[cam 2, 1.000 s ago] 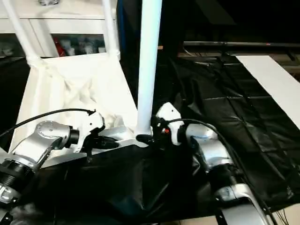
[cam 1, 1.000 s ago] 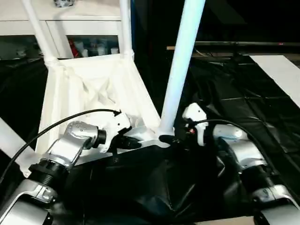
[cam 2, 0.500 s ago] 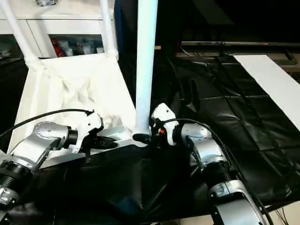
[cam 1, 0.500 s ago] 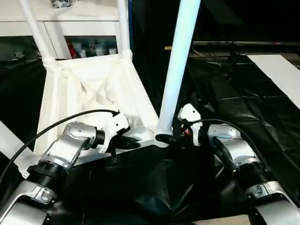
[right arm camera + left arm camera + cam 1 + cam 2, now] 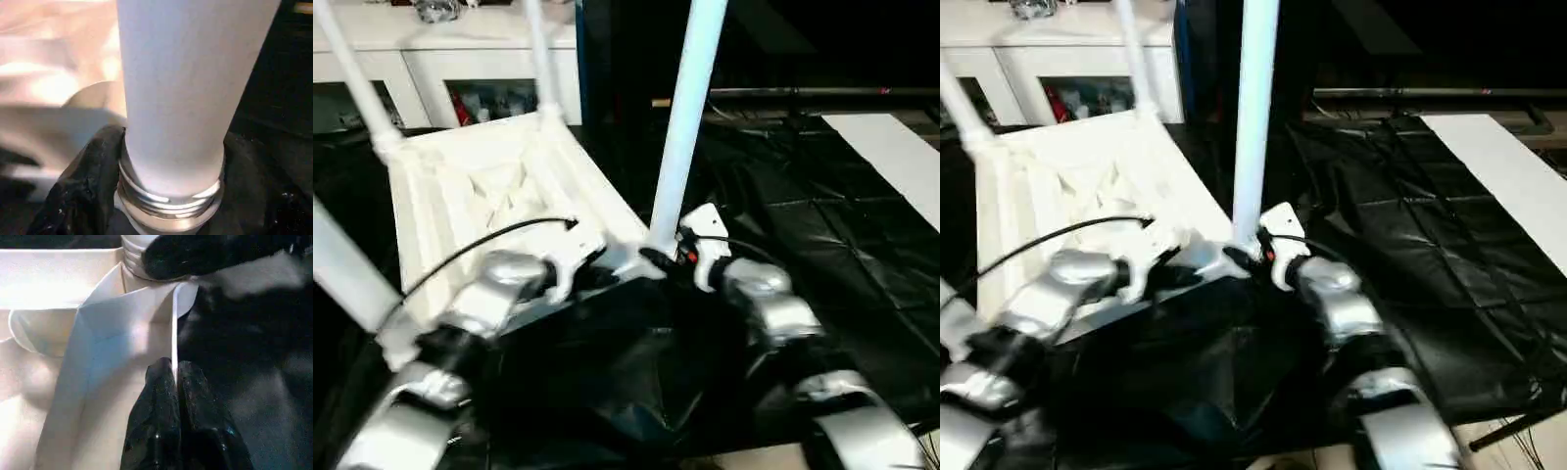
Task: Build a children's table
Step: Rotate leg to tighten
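Note:
The white table top (image 5: 460,211) lies upside down on black sheeting, ribbed underside up. Four white legs stand in its corner sockets: far left (image 5: 352,83), far right (image 5: 538,54), near left (image 5: 347,264) and near right (image 5: 685,117). My left gripper (image 5: 592,277) is shut on the top's thin near rim (image 5: 173,323), its black fingers (image 5: 156,396) pinching the edge close to the near right corner. My right gripper (image 5: 658,259) is shut around the base of the near right leg (image 5: 186,98), just above its threaded collar (image 5: 171,200), with one black finger (image 5: 83,191) beside it.
Black sheeting (image 5: 822,215) covers the floor around and under the table top. A white cabinet with glass doors (image 5: 460,69) stands behind it. A white board (image 5: 891,147) lies at the far right, with a dark bar (image 5: 783,93) across the back.
Both arms have reached farther forward, and the table top has turned slightly with them. Its near right corner sits farther from me. The near left leg now shows more at picture left. Both grips are unchanged.

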`<state>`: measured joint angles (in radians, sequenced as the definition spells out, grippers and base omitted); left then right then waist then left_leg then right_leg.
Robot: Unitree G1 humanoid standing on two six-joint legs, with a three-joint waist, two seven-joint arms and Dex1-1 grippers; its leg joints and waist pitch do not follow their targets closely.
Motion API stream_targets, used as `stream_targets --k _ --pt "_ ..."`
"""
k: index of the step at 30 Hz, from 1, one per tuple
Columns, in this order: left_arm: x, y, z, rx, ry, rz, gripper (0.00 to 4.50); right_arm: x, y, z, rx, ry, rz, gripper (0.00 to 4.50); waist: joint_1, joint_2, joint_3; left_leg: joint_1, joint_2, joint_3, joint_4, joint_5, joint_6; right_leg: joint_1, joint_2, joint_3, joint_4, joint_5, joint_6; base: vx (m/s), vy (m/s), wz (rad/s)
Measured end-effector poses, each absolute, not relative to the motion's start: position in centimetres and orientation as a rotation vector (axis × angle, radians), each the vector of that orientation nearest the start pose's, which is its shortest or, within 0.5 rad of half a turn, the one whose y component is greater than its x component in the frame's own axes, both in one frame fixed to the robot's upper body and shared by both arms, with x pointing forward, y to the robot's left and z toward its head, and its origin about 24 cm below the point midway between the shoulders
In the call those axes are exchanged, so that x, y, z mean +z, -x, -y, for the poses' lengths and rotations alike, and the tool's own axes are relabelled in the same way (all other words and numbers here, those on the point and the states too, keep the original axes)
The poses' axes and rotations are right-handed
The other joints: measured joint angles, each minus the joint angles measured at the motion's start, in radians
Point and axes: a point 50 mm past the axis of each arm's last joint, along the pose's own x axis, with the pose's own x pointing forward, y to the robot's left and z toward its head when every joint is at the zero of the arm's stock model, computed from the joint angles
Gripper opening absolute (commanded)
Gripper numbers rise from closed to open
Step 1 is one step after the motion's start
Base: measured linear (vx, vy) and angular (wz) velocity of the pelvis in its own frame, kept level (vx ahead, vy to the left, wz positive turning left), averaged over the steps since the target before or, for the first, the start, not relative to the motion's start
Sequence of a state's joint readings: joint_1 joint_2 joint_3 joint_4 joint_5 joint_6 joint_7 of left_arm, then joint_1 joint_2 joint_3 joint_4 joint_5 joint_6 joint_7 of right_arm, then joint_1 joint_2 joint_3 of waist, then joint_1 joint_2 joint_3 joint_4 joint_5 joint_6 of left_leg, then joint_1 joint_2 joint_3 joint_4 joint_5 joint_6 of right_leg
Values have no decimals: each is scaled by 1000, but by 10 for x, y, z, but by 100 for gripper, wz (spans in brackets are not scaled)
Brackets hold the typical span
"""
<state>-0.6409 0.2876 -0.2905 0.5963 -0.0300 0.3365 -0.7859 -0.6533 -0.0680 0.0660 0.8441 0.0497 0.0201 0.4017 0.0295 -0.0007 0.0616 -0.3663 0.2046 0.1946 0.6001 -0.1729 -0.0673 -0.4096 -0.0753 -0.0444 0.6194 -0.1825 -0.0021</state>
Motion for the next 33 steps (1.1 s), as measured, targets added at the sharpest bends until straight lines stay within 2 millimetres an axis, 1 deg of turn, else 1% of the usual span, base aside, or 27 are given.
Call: stream_targets --k 1,3,5,8,9,11,13,16,18,21,23,27,30,32,33 --pt "50 -339 -113 -910 -312 -490 0 37 -353 94 522 78 -256 268 -1 0 0 0 0 0 -1 0 0 0 0 0 -3 0 0 0 0 0" --pt "49 -344 -102 -867 -305 -487 0 38 -357 85 449 79 -259 268 2 1 -1 -1 0 0 -1 0 0 1 0 -1 -8 0 0 0 0 0" --pt "49 -346 -95 -842 -311 -484 0 38 -360 85 405 78 -265 268 4 1 -1 -1 -2 1 -1 0 0 4 -2 1 -9 0 0 0 0 0" --pt "49 -346 -93 -844 -309 -486 0 38 -359 87 410 76 -259 268 5 2 -1 -1 -4 1 -1 0 1 6 -2 3 -9 0 0 0 0 0" --pt "49 -346 -93 -845 -309 -486 0 37 -359 88 415 73 -255 302 5 2 -2 -1 -4 1 -2 0 1 6 -2 3 -9 0 0 0 0 0" --pt "49 -346 -93 -851 -309 -486 0 37 -358 91 435 44 -249 337 6 2 -2 -1 -4 1 -3 0 1 6 -2 2 -9 0 0 0 0 0" --pt "50 -346 -97 -857 -313 -487 0 36 -355 93 474 21 -236 343 4 1 -2 -1 -3 1 -4 0 1 6 -2 1 -9 0 0 0 0 0" --pt "51 -345 -106 -874 -326 -482 0 39 -352 97 565 10 -212 375 -4 1 -2 -1 -2 0 -5 0 1 3 -2 -1 -9 1 0 0 0 0" --pt "52 -343 -112 -911 -339 -476 0 45 -352 105 643 38 -199 381 -6 0 -2 -2 -1 -2 -5 0 1 2 -2 -3 -9 1 0 0 0 0" --pt "52 -336 -120 -1001 -346 -474 0 51 -346 120 784 83 -204 381 2 1 -2 -1 -1 -1 -7 0 1 2 -2 -3 -8 1 -1 0 0 0" --pt "53 -332 -128 -1061 -348 -474 0 51 -343 127 842 94 -220 381 5 1 -2 -2 -1 -1 -9 0 1 2 -2 -3 -8 2 -2 0 0 0" --pt "54 -321 -137 -1180 -320 -491 0 50 -335 130 947 95 -223 381 11 2 -2 -2 -1 1 -11 0 0 2 -1 -2 -8 4 -6 0 0 0" --pt "55 -319 -138 -1228 -327 -493 0 52 -331 128 1033 109 -240 381 23 3 -2 -4 -1 2 -11 0 1 2 -2 -1 -10 4 -6 0 0 0" --pt "55 -319 -139 -1234 -331 -492 0 51 -330 126 1066 114 -247 381 28 3 -2 -4 -1 3 -11 -1 1 2 -2 0 -10 4 -6 0 0 0" --pt "55 -319 -139 -1233 -331 -493 0 50 -329 126 1074 117 -253 365 29 3 -2 -4 -1 3 -11 -1 1 2 -2 0 -10 4 -6 0 0 0"
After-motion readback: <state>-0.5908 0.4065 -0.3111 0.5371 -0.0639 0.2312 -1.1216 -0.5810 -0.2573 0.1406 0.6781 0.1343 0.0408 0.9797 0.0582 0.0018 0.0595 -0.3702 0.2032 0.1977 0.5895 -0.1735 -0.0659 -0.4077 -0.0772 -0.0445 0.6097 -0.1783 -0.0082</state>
